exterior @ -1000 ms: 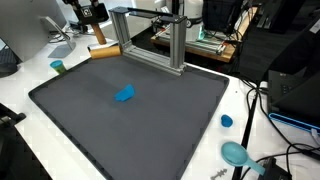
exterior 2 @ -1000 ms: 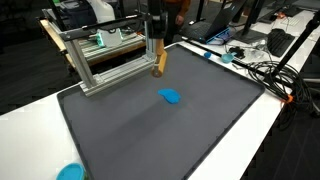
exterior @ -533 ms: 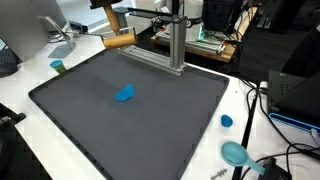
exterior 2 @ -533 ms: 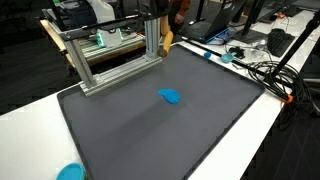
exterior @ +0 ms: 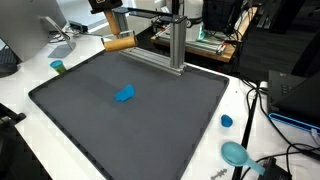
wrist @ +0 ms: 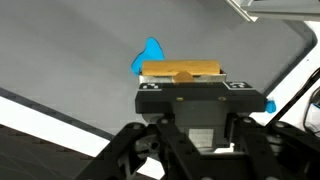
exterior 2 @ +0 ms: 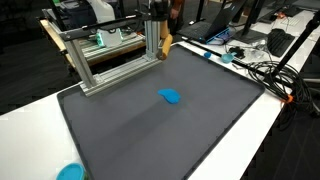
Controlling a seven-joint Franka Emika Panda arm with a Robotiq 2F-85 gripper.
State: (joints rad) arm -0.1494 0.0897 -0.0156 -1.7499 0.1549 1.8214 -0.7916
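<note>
My gripper is shut on a tan wooden roller, which lies crosswise between the jaws in the wrist view. In both exterior views the roller hangs in the air above the far edge of the dark mat, close to the aluminium frame. A small bright blue object lies on the mat, well below and away from the gripper; the wrist view shows it just beyond the roller.
On the white table around the mat stand a small teal cup, a small blue cup and a blue scoop. Cables and equipment crowd the table's far side.
Over the last second the gripper rose with the wooden roller and shifted toward the aluminium frame; in the last half second it has barely moved. The blue object stayed put.
</note>
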